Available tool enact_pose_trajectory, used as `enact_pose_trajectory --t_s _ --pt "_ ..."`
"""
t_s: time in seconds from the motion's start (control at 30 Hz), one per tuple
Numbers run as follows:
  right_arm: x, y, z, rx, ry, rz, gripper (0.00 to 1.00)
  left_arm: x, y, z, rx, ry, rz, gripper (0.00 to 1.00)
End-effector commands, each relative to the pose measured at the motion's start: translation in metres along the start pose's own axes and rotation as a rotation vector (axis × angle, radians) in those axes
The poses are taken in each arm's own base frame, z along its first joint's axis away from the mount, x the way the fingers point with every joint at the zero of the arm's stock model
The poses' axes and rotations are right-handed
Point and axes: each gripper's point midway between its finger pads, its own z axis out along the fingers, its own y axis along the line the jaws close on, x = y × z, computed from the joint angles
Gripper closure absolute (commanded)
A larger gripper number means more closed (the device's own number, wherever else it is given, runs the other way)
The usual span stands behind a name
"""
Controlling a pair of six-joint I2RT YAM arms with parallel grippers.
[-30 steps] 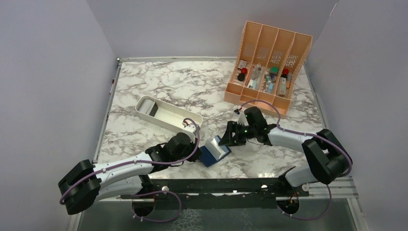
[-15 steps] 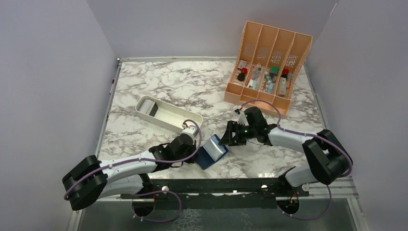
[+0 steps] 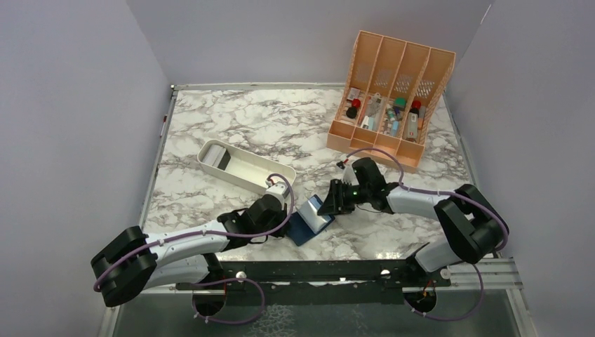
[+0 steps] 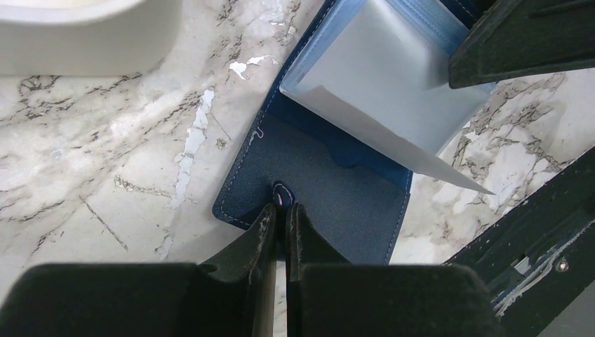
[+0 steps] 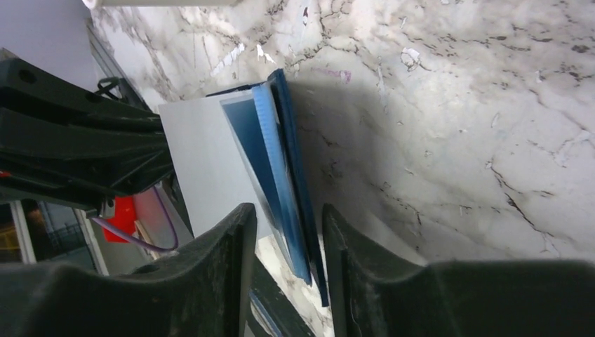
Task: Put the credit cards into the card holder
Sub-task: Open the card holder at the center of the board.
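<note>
From above, the holder [image 3: 303,227] is seen lying open on the marble table [image 3: 245,119], near the front edge and between the two arms. It is met by the left gripper [image 3: 288,222] at its left edge and by the right gripper [image 3: 325,208] at its raised upper right side. The tray [image 3: 231,175] is set behind the left arm, and the organizer [image 3: 389,70] is parked at the far right.

On the left wrist view, the left gripper [image 4: 282,210] is pinched almost closed on the navy flap of the holder [image 4: 337,196], right at the snap tab. The pale pockets [image 4: 379,91] are lifted beyond it, and a black finger [image 4: 519,35] of the other arm is seen at their far end.

On the right wrist view, the upright leaves of the holder [image 5: 284,140] are straddled by the parted fingers of the right gripper [image 5: 288,210]. Whether they are being squeezed cannot be told.
</note>
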Motion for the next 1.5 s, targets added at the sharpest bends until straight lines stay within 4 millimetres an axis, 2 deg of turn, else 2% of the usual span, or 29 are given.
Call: enact_pose_trajectory --t_s 0.0,0.1,0.27,0.37,0.5,0.6,0.7,0.87,1.0,1.23,1.47 --pt "0.007 0.004 0.002 -0.036 0.013 0.003 0.63 -0.018 -0.008 0.003 0.014 -0.059 0.008 0.91" --pt "0.003 0.006 -0.006 -0.014 -0.027 0.007 0.74 -0.021 -0.008 0.007 -0.002 -0.063 0.013 0.91" --pt "0.001 0.013 -0.03 0.028 -0.112 0.015 0.79 -0.028 -0.012 0.014 -0.026 -0.045 0.007 0.85" --pt "0.003 0.006 -0.042 0.097 -0.152 0.038 0.81 -0.035 -0.024 0.018 0.001 -0.032 -0.002 0.74" --pt "0.008 -0.015 -0.055 0.234 -0.173 0.072 0.81 -0.054 -0.043 0.015 0.028 -0.033 -0.026 0.66" --pt "0.01 -0.01 -0.054 0.193 -0.178 0.06 0.79 -0.066 -0.058 0.011 0.094 -0.066 -0.032 0.64" --pt "0.008 -0.004 -0.053 0.162 -0.176 0.051 0.68 -0.067 -0.05 0.014 0.042 -0.069 -0.032 0.64" --pt "-0.005 0.001 -0.054 0.162 -0.212 0.016 0.64 -0.052 -0.03 0.019 -0.043 -0.021 -0.007 0.7" --pt "-0.007 0.003 -0.049 0.142 -0.199 0.002 0.55 -0.041 -0.021 0.02 -0.072 0.0 -0.012 0.7" --pt "-0.008 0.021 -0.038 0.025 -0.166 -0.018 0.52 -0.029 -0.011 0.019 -0.08 -0.004 -0.037 0.77" --pt "-0.007 0.021 -0.025 -0.011 -0.132 -0.006 0.52 -0.023 -0.005 0.022 -0.091 -0.008 -0.039 0.8"
